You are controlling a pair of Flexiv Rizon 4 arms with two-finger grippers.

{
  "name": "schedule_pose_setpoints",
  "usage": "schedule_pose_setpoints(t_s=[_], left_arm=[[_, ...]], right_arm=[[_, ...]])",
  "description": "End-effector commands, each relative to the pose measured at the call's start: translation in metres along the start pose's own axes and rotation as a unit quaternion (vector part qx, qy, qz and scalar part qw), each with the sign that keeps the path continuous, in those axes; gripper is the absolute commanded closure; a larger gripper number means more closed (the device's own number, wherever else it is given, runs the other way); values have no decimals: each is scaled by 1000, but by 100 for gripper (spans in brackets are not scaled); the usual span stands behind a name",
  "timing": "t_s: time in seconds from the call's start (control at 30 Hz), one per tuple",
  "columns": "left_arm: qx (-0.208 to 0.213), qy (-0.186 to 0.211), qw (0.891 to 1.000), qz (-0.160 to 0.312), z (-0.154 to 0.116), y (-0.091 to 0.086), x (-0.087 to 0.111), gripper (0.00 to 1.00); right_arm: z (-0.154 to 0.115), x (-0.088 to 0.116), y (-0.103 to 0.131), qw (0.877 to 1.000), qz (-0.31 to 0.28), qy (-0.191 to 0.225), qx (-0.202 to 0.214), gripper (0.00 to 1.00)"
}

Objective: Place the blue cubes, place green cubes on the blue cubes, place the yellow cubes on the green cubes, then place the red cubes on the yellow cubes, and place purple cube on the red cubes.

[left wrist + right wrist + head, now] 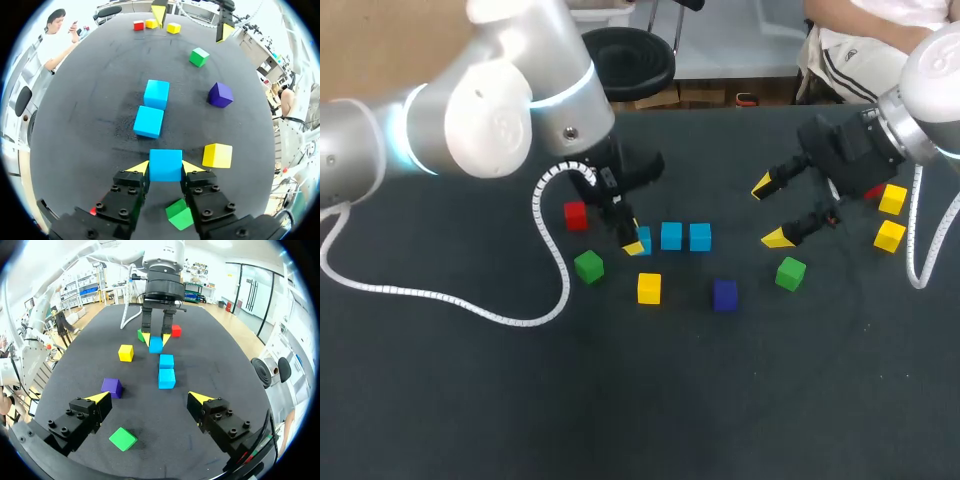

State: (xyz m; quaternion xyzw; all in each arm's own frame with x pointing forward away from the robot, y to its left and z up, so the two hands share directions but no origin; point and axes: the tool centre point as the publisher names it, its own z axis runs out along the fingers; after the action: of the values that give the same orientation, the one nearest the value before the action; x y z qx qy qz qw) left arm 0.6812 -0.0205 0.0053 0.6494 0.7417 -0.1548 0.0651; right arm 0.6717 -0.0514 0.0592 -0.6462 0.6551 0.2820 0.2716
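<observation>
The work surface is a dark table. The left gripper is clenched on the first blue cube. Both yellow fingertips press its opposite sides, low at the table.

Positions in the head view, read from the grasped cube:
- The second blue cube is just beside it at 3 o'clock.
- The third blue cube is next in the same row.
- The red cube is near at 10 o'clock.
- The left green cube is near at 8 o'clock.
- The middle yellow cube is near at 6 o'clock.
- The purple cube is at 4 o'clock.

The right gripper is released, with its fingers spread wide and nothing between them. From it, the right green cube lies near at 5 o'clock. The rear yellow cube and the front yellow cube lie well apart from it, at about 3 o'clock.
</observation>
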Motion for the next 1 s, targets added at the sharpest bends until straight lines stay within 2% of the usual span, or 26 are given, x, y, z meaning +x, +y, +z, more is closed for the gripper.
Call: schedule_pose_setpoints(t_s=[0.03, 0.67, 1.0], left_arm=[[1, 0, 1000, 0, 3, 2, -2, 100], [-3, -2, 1000, 3, 7, 15, -4, 100], [0, -6, 1000, 1, 10, 13, -2, 100]], right_arm=[[0, 0, 0, 1000, 0, -1, 0, 0], [0, 0, 0, 1000, 0, -1, 0, 0], [0, 0, 0, 1000, 0, -1, 0, 0]])
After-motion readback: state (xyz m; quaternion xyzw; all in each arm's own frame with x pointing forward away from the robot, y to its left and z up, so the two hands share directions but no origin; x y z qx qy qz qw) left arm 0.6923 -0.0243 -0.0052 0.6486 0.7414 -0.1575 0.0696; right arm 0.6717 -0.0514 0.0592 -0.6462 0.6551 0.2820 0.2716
